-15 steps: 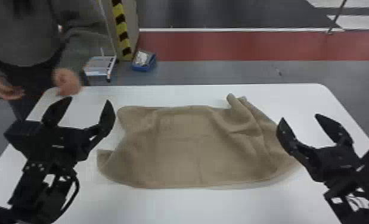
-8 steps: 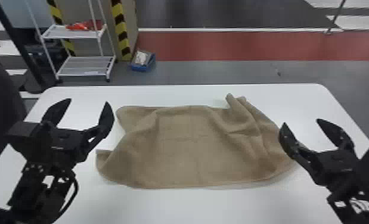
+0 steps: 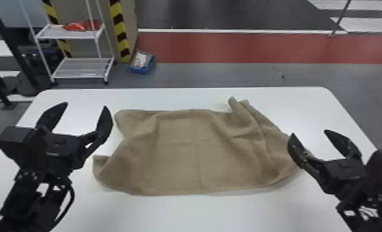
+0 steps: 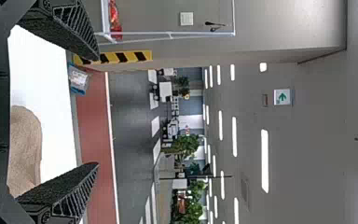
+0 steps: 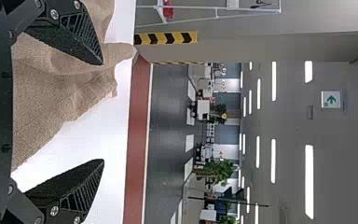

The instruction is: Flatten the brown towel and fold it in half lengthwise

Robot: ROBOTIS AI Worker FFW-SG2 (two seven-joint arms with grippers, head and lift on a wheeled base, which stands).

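One brown towel (image 3: pixel 180 157) lies spread across the middle of one white desk (image 3: pixel 199 213), wider from side to side than from near to far. Its centre is fairly flat, marked by two faint creases, one running crosswise and one towards the near edge; its right part is rumpled, with a narrow ridge and a second small peak poking out at the far edge. One small flap sticks out at the left end. There are two pincers, with two black fingers each, four in all. The left pincer (image 3: pixel 85 105) is just beside the towel's left end, spread wide, with nothing in its grip. The right pincer (image 3: pixel 309 133) is at the towel's right end, also wide apart and holding nothing; one of its two fingers overlaps the cloth's edge in the head view, though whether they touch I cannot tell. Beyond the desk stand one white rack (image 3: pixel 82 68) with two visible shelves and one blue bin (image 3: pixel 142 70) on the floor.
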